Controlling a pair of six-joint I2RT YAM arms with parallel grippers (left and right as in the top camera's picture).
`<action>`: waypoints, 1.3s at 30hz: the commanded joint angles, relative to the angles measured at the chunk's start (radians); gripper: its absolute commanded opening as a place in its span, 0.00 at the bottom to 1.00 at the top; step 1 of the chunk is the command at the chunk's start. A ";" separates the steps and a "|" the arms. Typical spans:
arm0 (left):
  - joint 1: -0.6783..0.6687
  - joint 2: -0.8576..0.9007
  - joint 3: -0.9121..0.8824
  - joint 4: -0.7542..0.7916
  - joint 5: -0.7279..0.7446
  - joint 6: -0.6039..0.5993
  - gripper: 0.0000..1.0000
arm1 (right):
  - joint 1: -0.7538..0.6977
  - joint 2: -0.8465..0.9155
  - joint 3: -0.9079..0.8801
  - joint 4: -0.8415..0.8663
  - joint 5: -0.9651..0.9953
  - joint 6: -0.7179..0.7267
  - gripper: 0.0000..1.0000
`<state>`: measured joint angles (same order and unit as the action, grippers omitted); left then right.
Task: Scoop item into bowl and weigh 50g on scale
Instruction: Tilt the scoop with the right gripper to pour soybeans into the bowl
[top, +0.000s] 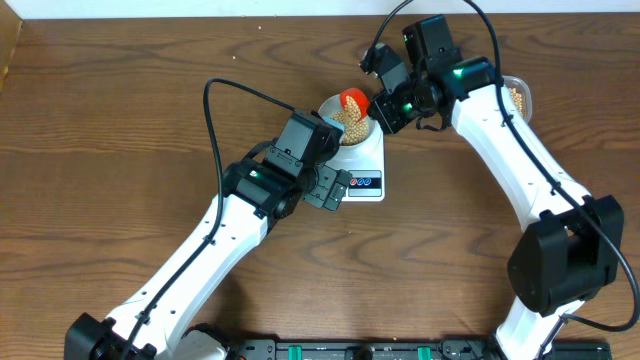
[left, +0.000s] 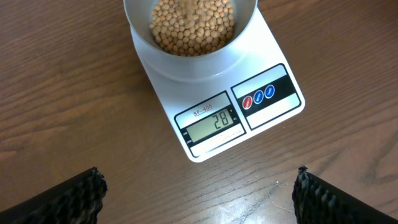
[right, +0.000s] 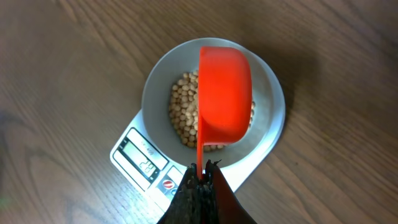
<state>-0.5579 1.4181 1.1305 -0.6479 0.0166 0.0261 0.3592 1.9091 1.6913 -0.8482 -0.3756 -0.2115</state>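
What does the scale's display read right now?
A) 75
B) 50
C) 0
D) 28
D: in the left wrist view the display on the scale reads 28, with the bowl of beans sitting on it.

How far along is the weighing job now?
Done: the bowl sits on the scale with beans in it; the display reads 28. In hand: the right gripper holds the red scoop tipped over the bowl. Left: more beans until it shows 50.
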 joint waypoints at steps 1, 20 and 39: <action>0.003 0.001 0.003 -0.003 -0.003 -0.002 0.98 | 0.003 -0.021 -0.002 0.000 0.018 -0.007 0.01; 0.003 0.001 0.003 -0.002 -0.003 -0.002 0.98 | 0.004 -0.021 -0.002 -0.006 0.013 -0.033 0.01; 0.003 0.001 0.003 -0.002 -0.003 -0.002 0.98 | 0.004 -0.021 -0.002 -0.008 -0.002 -0.056 0.01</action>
<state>-0.5579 1.4181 1.1305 -0.6479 0.0166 0.0261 0.3588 1.9091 1.6913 -0.8547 -0.3634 -0.2359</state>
